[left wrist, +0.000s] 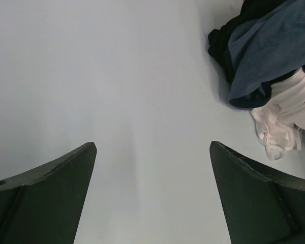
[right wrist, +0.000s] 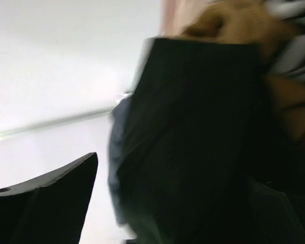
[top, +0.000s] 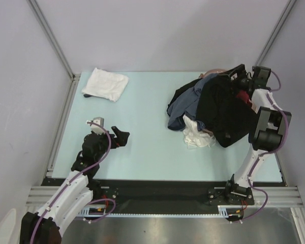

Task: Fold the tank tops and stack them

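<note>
A slate grey-blue tank top [top: 185, 104] lies crumpled on the left side of a clothes pile, and it also shows in the left wrist view [left wrist: 269, 51]. A white garment with thin straps [top: 195, 134] is bunched at the pile's front [left wrist: 290, 109]. A folded white cloth [top: 105, 84] lies at the back left. My left gripper [top: 121, 138] is open and empty over bare table [left wrist: 152, 147], left of the pile. My right gripper [top: 238, 75] is at the pile's back right. Its jaws stand wide [right wrist: 152, 152], with a black garment [right wrist: 193, 127] covering the right finger.
The black garment [top: 226, 112] drapes over the pile's right side, with red cloth [top: 242, 95] and mustard cloth [right wrist: 234, 20] behind it. Metal rails [top: 61, 127] edge the pale blue table. Grey walls close in the back and both sides.
</note>
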Robot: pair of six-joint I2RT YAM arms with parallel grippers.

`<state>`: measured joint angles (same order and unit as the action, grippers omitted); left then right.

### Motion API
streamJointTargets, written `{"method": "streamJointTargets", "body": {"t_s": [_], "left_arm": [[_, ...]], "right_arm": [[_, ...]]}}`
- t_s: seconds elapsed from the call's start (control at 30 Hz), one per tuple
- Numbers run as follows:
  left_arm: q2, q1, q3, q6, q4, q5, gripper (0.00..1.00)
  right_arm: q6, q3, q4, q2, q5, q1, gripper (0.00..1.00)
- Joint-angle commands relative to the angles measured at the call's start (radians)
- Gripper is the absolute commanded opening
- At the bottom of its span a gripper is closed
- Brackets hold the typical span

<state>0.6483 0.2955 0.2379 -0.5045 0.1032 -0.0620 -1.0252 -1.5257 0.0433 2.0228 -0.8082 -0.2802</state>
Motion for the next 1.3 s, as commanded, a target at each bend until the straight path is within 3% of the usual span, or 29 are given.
{"method": "streamJointTargets", "body": {"t_s": [0.0,0.1,0.13,0.27,0.3,0.37,0.53,0.67,0.8,0.97,1.0,1.03,1.07,1.1,1.13,1.2,1.27], "left_arm": [[-0.002,0.013,0.046,0.031,0.035,0.017,1.00],[0.005,0.016,0.047,0.030,0.038,0.016,1.00],[0.005,0.017,0.046,0.029,0.039,0.016,1.00],[0.019,0.025,0.049,0.026,0.047,0.010,1.00],[0.022,0.027,0.049,0.026,0.049,0.010,1.00],[0.025,0.030,0.049,0.026,0.050,0.011,1.00],[0.020,0.034,0.051,0.027,0.046,0.017,1.00],[0.017,0.037,0.052,0.027,0.043,0.022,1.00],[0.019,0.040,0.052,0.029,0.043,0.024,1.00],[0.016,0.044,0.052,0.032,0.039,0.031,1.00],[0.017,0.045,0.054,0.034,0.039,0.033,1.00],[0.019,0.045,0.054,0.035,0.038,0.033,1.00],[0.019,0.045,0.054,0.035,0.038,0.034,1.00],[0.017,0.047,0.054,0.035,0.038,0.034,1.00],[0.017,0.047,0.054,0.035,0.038,0.034,1.00],[0.021,0.048,0.054,0.035,0.039,0.036,1.00],[0.025,0.050,0.054,0.035,0.041,0.036,1.00]], "right_arm": [[0.374,-0.096,0.275,-0.278,0.180,0.088,0.93],[0.546,-0.050,0.447,-0.402,0.426,0.177,0.80],[0.580,-0.019,0.476,-0.429,0.478,0.200,0.80],[0.689,0.081,0.552,-0.509,0.740,0.329,0.87],[0.698,0.096,0.566,-0.513,0.782,0.351,0.96],[0.709,0.136,0.579,-0.527,0.901,0.410,1.00],[0.755,0.179,0.581,-0.530,1.009,0.487,1.00],[0.783,0.188,0.584,-0.521,1.127,0.631,1.00],[0.780,0.194,0.541,-0.480,1.083,0.679,0.95],[0.765,0.180,0.507,-0.412,1.080,0.704,0.97],[0.760,0.156,0.524,-0.395,1.089,0.702,0.93],[0.749,0.144,0.533,-0.360,1.119,0.701,0.82],[0.749,0.131,0.544,-0.346,1.135,0.701,0.82],[0.740,0.122,0.556,-0.336,1.144,0.696,0.49],[0.734,0.099,0.564,-0.326,1.155,0.684,0.29],[0.729,0.078,0.575,-0.343,1.156,0.673,0.00],[0.735,0.050,0.557,-0.399,1.109,0.630,0.00]]}}
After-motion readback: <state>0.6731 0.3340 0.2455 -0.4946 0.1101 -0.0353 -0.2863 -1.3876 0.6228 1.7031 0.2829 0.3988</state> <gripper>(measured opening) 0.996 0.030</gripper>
